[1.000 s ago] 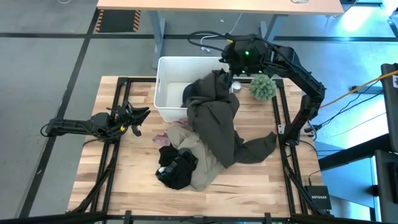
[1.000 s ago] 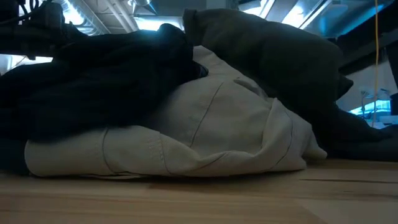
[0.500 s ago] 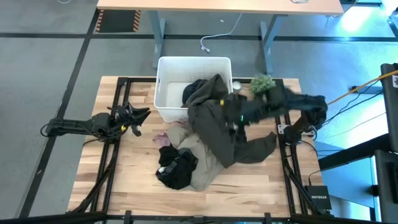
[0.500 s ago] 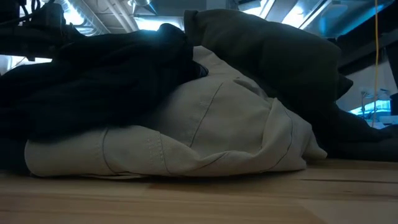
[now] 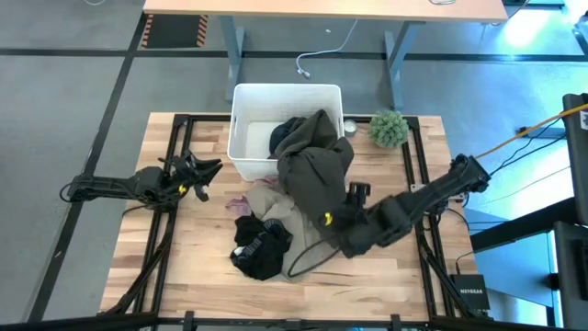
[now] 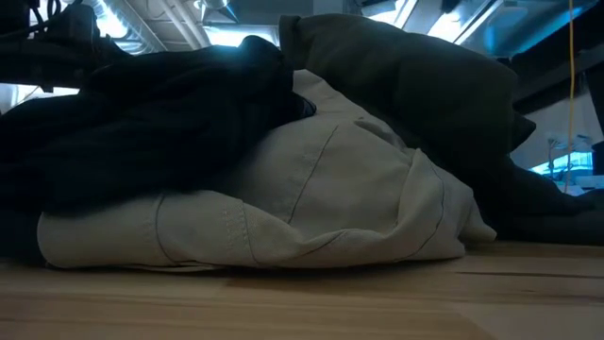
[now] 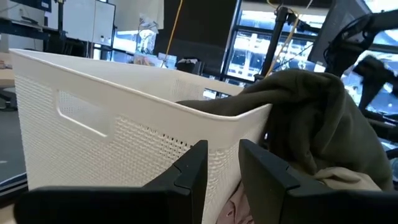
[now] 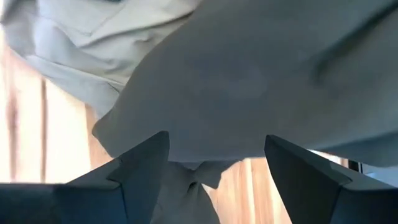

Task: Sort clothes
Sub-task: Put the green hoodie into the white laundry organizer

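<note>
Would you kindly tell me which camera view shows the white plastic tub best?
The high view: the whole white plastic tub shows, an olive-green garment draped over its rim. The left wrist view shows only its perforated side wall; the low and right wrist views miss it.

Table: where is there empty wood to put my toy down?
Bare table shows along the near edge, below the clothes and right fingers, and to the right of them. There is also room left of the tub. The middle, from tub to black heap, is crowded.
</note>
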You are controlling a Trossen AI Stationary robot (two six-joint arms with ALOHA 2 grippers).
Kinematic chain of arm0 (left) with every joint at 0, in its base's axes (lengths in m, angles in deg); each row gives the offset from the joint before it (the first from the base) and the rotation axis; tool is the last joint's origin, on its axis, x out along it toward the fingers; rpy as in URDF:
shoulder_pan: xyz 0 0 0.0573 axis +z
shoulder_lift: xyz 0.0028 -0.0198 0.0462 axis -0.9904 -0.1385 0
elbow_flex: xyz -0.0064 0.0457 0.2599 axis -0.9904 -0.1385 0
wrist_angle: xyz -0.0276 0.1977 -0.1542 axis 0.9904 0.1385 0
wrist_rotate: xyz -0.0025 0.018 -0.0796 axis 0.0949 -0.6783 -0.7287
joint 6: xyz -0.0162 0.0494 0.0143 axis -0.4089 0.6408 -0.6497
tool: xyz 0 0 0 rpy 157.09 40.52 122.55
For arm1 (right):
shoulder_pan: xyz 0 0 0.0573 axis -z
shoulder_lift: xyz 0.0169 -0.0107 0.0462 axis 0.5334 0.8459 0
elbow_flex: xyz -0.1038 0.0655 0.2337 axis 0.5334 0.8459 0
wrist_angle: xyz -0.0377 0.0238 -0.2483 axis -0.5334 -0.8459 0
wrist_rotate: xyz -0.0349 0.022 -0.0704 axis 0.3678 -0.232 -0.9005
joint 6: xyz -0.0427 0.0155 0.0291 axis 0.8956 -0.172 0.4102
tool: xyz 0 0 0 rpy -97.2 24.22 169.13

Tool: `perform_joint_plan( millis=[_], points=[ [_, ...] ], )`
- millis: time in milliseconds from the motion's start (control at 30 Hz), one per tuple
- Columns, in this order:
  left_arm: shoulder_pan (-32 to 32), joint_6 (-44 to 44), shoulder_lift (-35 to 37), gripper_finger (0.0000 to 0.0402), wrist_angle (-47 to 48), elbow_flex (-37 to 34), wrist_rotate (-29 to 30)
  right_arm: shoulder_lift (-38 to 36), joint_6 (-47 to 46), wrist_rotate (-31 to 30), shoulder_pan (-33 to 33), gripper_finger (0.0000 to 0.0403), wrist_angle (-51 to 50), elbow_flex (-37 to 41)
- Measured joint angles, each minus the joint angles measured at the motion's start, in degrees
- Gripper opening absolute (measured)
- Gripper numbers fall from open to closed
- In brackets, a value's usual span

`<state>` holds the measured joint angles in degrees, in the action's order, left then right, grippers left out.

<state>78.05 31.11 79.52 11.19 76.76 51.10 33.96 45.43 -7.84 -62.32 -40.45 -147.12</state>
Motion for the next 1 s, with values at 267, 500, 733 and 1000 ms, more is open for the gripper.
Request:
perform_joint_plan(
  millis=[267, 500, 733, 1000],
  points=[
    [0.0, 0.2, 0.0, 0.0086, -0.3, 0.0, 0.0, 0.1, 1.3, -5.4, -1.4, 0.0282, 15.5, 13.6],
    [0.0, 0.9, 0.0, 0.0086, -0.5, 0.0, 0.0, 0.1, 6.6, -7.6, 2.6, 0.0282, 29.0, 22.0],
    [0.0, 1.0, 0.0, 0.0086, -0.4, 0.0, 0.0, 0.1, 9.1, -4.8, 9.3, 0.0264, 37.0, 27.4],
    [0.0, 0.9, 0.0, 0.0086, -0.3, 0.0, 0.0, 0.1, 12.1, -0.2, 12.3, 0.0058, 40.5, 28.9]
  ],
)
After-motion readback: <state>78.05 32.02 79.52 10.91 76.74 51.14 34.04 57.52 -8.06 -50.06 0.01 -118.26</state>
